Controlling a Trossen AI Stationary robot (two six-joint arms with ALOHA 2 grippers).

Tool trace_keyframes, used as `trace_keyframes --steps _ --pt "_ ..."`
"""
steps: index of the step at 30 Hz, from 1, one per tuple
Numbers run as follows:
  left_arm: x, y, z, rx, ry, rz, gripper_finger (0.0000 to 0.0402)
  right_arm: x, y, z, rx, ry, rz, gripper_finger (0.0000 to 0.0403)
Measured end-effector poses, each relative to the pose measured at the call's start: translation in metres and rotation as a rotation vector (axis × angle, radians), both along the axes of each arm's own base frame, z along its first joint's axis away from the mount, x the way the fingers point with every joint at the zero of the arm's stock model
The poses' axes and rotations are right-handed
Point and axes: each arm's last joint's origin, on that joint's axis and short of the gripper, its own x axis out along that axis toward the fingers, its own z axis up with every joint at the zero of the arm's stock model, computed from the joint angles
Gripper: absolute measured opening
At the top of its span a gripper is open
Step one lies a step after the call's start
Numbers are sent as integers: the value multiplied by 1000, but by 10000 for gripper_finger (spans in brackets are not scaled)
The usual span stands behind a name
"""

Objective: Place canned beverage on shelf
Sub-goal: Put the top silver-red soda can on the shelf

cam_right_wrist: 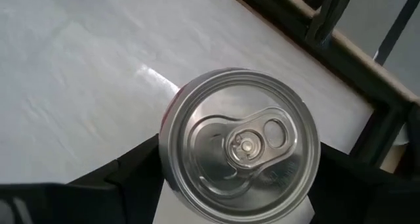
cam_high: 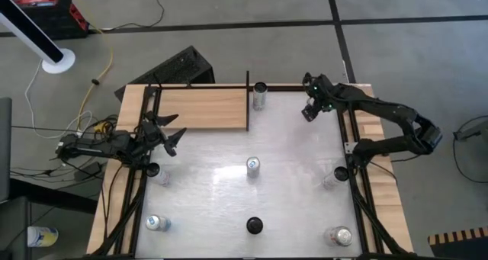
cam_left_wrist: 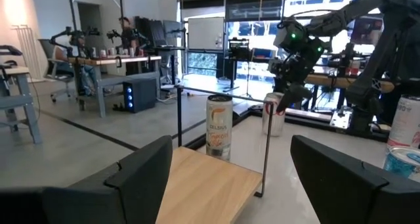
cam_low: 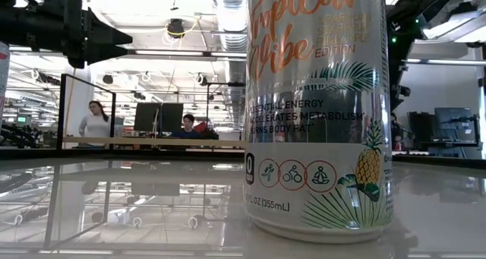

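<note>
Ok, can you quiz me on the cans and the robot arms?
1. True or false: a can already stands on the shelf.
2. The right tool hangs right over: A) a can B) the shelf C) bare table.
3. Fill in: the left tool has its fingers ____ and holds nothing.
Key: 1 false; 2 A; 3 open.

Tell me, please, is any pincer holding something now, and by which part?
The right pincer has its fingers on both sides of a can, at the upper body under the rim; a firm hold cannot be told. The left pincer is open and holds nothing.
</note>
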Motion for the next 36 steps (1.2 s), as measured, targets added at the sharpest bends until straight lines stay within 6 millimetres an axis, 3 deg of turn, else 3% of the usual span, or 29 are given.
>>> trace_keyframes --steps 6,12,16,20,25,29,33,36 --pt "0 0 0 16 10 7 300 11 14 53 -64 -32 76 324" --pt "-1 1 1 14 14 63 300 32 30 127 -212 -100 131 324" --pt "-1 1 0 16 19 60 300 59 35 171 -289 -198 221 324" --pt "0 1 -2 20 44 56 300 101 34 193 -322 -218 318 324" --pt "0 1 -2 69 81 67 300 171 24 198 -347 -203 439 324" --pt "-1 1 -1 98 96 74 300 220 7 190 -282 -272 550 324" --pt "-1 1 -1 122 115 78 300 256 -13 162 -215 -242 584 324" --pt "-1 1 -1 138 126 82 300 266 -25 136 -189 -207 617 324"
